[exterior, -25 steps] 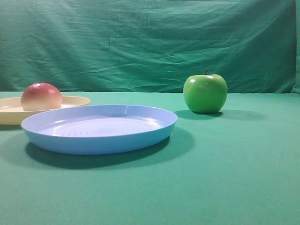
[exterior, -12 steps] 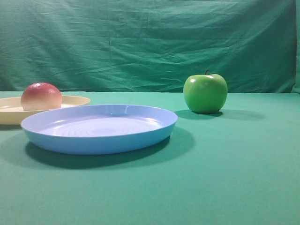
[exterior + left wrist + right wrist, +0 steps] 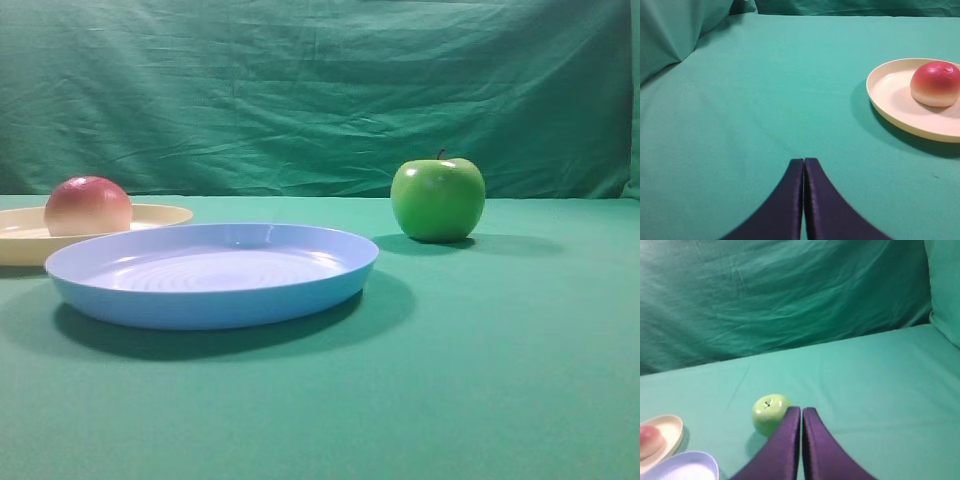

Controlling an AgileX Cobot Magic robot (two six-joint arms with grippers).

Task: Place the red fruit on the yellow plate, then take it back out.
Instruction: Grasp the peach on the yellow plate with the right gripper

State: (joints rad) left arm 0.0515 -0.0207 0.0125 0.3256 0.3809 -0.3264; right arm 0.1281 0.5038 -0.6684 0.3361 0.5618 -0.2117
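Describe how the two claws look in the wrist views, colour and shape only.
Only the fingers show. The left claw has two dark, purplish-black fingers with a matte surface, broad at the base and curving inward to narrow tips. The right claw looks the same, slightly more purple. No cables, markings or arm links are visible.

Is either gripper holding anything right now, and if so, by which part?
Nothing is held. The left gripper and right gripper are both shut on nothing. The red fruit sits free on the yellow plate.
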